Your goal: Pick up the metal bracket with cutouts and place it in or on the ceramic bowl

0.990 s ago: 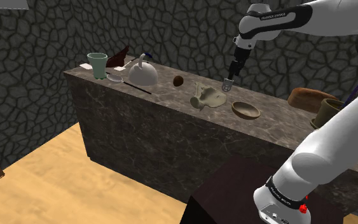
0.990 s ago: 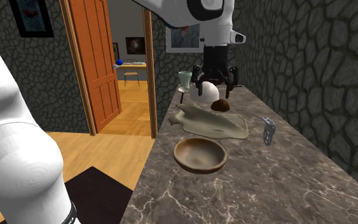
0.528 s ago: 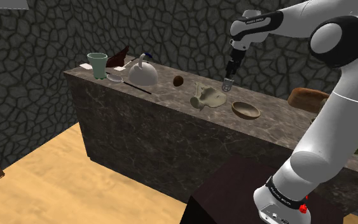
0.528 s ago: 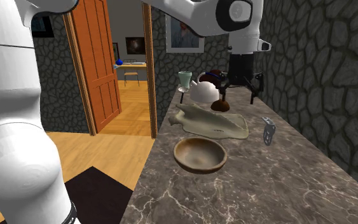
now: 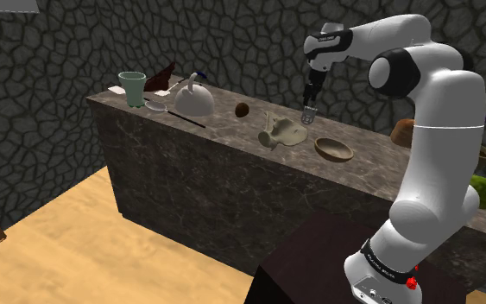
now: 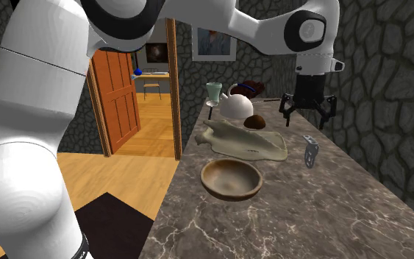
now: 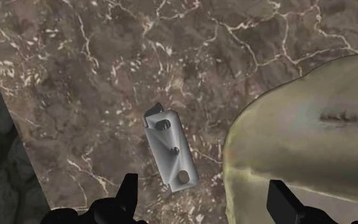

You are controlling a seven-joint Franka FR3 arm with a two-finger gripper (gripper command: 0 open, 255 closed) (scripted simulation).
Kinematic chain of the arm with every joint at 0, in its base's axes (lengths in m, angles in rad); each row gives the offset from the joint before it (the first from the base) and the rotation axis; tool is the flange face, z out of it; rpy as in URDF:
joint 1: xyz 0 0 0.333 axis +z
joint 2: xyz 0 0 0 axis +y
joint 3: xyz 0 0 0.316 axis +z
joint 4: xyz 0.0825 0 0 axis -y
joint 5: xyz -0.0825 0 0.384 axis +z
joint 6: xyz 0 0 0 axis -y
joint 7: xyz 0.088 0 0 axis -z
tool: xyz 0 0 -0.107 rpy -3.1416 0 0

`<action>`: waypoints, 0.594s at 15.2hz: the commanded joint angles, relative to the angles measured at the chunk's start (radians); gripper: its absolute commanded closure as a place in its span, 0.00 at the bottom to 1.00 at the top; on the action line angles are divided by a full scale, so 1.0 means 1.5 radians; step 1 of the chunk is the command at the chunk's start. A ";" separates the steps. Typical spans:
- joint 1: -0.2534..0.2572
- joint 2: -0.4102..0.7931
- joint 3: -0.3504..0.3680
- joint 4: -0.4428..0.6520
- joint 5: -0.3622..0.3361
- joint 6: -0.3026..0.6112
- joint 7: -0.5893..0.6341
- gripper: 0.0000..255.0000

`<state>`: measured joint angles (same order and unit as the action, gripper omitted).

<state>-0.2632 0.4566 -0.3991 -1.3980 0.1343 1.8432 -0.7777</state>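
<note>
Above the marble counter (image 6: 308, 213), the gripper (image 6: 304, 118) hangs wide open and empty over the bracket (image 7: 171, 153), which rests just beside a pale slab (image 7: 304, 146). I'd guess it's lining up a descent. The bowl (image 6: 231, 179) waits nearer the stand.

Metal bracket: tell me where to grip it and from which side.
Probably grip the bracket across its narrow width, mid-length, clamping both long edges, from above. It is a long thin strip, with bare counter on one side and the beige lump close on the other.
</note>
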 commanded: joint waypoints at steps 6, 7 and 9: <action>-0.019 0.059 0.006 0.030 0.019 0.027 -0.013 0.00; -0.019 0.061 0.007 0.023 0.019 0.035 -0.014 0.00; -0.019 0.064 0.008 0.013 0.021 0.048 -0.015 0.00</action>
<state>-0.2919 0.5528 -0.3879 -1.3689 0.1649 1.9056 -0.7985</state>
